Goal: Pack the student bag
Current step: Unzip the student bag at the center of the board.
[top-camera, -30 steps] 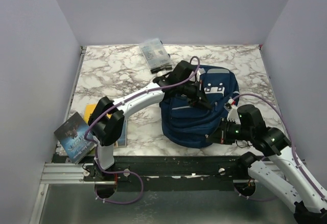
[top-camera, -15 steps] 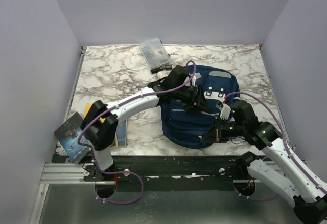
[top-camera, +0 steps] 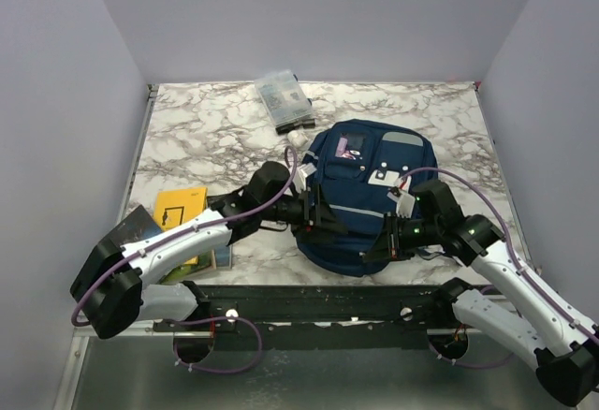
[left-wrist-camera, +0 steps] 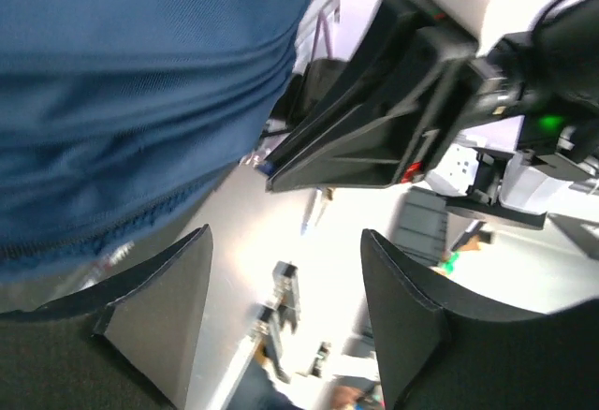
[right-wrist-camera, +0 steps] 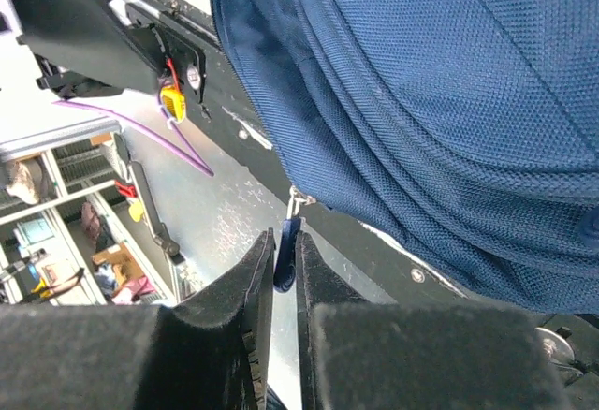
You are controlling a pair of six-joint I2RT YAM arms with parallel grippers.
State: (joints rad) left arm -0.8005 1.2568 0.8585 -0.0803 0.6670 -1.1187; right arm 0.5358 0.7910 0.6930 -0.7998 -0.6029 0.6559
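Large navy blue fabric backpack (top-camera: 374, 171) lying flat on the near right part of the white marbled bench (top-camera: 206, 129), small pink label (top-camera: 348, 151) facing up at its far end. Left pincer (left-wrist-camera: 285, 260) at the bag's near left edge, fingers wide apart, nothing between them. Right pincer (right-wrist-camera: 282, 241) at the near right edge, fingers narrow, closed on a small dark blue zipper pull (right-wrist-camera: 286, 262).

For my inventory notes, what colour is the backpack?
The backpack is navy blue, clearest in the top external view.
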